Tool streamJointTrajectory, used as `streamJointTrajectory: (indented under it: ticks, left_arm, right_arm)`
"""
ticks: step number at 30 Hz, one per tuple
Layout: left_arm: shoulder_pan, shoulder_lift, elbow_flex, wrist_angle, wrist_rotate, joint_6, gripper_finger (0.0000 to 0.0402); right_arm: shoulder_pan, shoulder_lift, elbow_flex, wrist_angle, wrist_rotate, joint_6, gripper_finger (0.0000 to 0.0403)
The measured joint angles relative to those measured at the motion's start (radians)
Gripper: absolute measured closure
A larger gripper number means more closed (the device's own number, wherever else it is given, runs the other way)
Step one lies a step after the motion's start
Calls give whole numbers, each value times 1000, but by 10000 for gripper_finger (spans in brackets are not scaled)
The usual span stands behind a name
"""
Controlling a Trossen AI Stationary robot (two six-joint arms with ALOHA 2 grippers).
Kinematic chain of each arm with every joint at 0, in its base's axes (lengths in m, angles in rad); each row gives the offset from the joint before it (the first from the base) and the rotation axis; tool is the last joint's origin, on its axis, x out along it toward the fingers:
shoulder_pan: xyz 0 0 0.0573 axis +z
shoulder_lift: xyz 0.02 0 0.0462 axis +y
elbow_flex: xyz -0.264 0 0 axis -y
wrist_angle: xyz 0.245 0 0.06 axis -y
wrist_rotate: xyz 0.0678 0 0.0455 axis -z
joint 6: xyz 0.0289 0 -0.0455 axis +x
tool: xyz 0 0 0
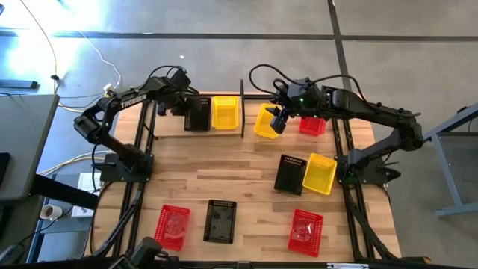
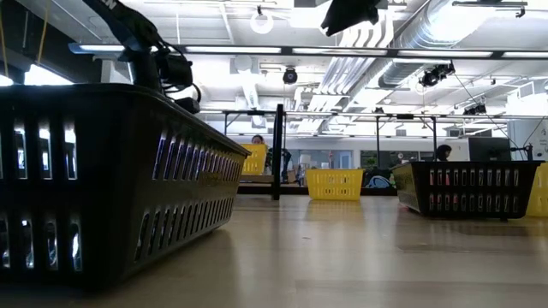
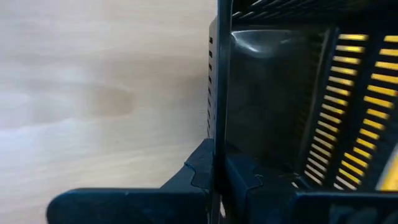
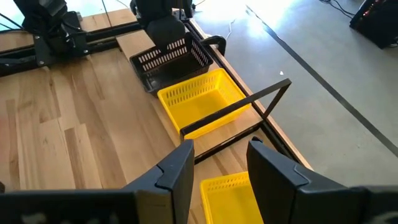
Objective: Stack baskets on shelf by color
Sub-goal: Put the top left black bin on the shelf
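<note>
Fingers of the left gripper [image 3: 214, 177] pinch the black basket's [image 1: 197, 113] rim at eleven o'clock on the shelf [image 1: 168, 122]; right gripper [image 4: 221, 165] hovers spread, empty, above a yellow basket [image 1: 265, 123].

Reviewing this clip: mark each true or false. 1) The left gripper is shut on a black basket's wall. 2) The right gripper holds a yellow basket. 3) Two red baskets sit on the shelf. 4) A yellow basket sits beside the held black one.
1) True: the left gripper pinches the black basket.
2) False: the right gripper hangs open, holding nothing.
3) False: only one red basket is there.
4) True: the yellow basket adjoins it.
</note>
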Motion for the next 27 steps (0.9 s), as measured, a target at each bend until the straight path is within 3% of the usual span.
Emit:
streamJointTrajectory:
  ticks: [27]
  left_arm:
    - [0, 0, 0, 19, -28, -3, 387]
  right_arm:
    - [-11, 0, 0, -6, 0, 0, 269]
